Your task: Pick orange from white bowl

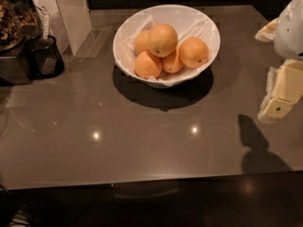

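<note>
The pale cream, blocky claw [278, 103] is seen at the right edge of the view, hung above the glossy grey-brown desk [142, 141] beneath a white, rounded arm segment [291, 27]. It is fully open, and nothing is seen held in it. The arm is judged to be parked off to the side, with the claw pointed downward and not yet brought over the fruit.

Well apart from the claw, to the left in the view and a little farther back, the wide, round white bowl with flaring sides [206, 27] is stood on the desk, lined with crinkled white paper. The large, pale yellowish-orange round orange with dimpled skin [162, 39] is found on top of the heap, rested on four smaller, deeper-orange fruits [193, 52], so it is the piece most easily met from above.

The orange is judged firm, moderately heavy and easily narrow enough for the open claw. Fair grip is expected from its dull skin, though so round a shape is easily rolled. A hold across its widest part, taken from above, is advised, so that the neighbours are not nudged. Farthest from the claw, a dark appliance [45, 56] is set at the left side.
</note>
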You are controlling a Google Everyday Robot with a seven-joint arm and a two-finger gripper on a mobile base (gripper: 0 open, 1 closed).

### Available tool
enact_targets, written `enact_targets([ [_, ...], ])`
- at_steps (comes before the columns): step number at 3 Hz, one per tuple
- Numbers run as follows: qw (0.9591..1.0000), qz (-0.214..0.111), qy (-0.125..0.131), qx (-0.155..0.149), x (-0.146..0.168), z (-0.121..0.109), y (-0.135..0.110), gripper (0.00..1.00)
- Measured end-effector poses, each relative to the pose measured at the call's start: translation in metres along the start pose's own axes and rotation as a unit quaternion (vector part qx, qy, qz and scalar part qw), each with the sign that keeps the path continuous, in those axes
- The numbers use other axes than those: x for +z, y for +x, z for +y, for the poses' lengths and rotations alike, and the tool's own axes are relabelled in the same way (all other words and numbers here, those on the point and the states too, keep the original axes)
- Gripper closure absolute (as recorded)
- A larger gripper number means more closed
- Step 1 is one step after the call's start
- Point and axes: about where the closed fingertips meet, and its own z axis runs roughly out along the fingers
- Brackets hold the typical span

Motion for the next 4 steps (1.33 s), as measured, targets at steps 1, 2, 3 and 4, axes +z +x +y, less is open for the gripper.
enact_targets([
  [1,1.0000,0.000,0.000,0.000,0.000,0.000,0.000,0.00],
  [2,0.9998,-0.020,0.001,-0.005,0.001,-0.012,-0.013,0.00],
  [3,0.9969,-0.071,0.003,-0.035,-0.001,-0.038,-0.045,0.00],
  [4,0.9896,-0.129,0.013,-0.062,-0.011,-0.073,-0.084,0.00],
])
